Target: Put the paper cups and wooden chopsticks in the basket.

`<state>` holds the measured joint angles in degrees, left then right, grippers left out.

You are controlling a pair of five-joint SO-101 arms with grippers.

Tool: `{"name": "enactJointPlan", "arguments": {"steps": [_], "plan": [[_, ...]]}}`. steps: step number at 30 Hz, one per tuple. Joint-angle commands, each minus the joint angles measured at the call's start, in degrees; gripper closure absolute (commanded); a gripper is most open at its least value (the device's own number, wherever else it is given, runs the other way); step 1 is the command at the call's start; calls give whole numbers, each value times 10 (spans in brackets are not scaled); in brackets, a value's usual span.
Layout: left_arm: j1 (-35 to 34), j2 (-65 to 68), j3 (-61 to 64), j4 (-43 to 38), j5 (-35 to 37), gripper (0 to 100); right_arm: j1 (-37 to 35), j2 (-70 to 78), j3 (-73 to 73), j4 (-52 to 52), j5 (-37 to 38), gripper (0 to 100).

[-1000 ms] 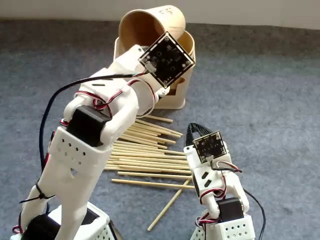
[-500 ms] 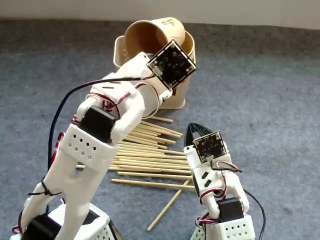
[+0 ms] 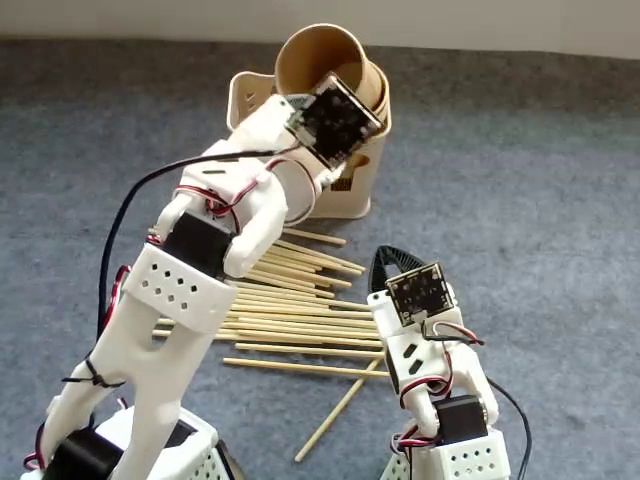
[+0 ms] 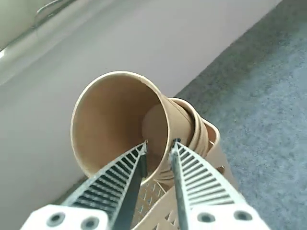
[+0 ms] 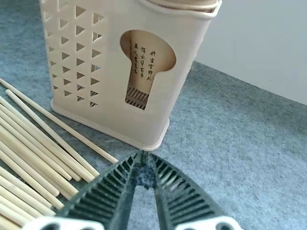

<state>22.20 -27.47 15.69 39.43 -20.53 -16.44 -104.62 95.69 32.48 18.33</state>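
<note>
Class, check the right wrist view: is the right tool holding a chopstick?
No: the right tool is shut on nothing, and the chopsticks lie loose beside it.

Swung the paper cup (image 3: 312, 62) rightward across the upper centre of the frame, turned its mouth lensward, farther over the basket (image 3: 366, 178).

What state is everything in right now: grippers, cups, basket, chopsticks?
basket: upright on the table.
paper cup: tilted above the basket.
nested cups: inside the basket.
chopsticks: loose on the table, outside the basket.
left gripper: part open at the paper cup.
right gripper: shut, empty.
</note>
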Motion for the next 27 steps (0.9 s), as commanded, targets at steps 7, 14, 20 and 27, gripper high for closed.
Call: {"name": "enactJointPlan", "arguments": {"steps": [7, 14, 20, 27], "plan": [[-33, -4, 33, -119, 69, 900, 2, -7, 57, 2, 7, 989], [-32, -4, 73, -185, 70, 902, 2, -7, 57, 2, 7, 989], [-34, 6, 148, -310, 68, 902, 2, -7, 57, 2, 8, 989], [-36, 61, 188, -353, 67, 902, 2, -7, 57, 2, 8, 989]]}}
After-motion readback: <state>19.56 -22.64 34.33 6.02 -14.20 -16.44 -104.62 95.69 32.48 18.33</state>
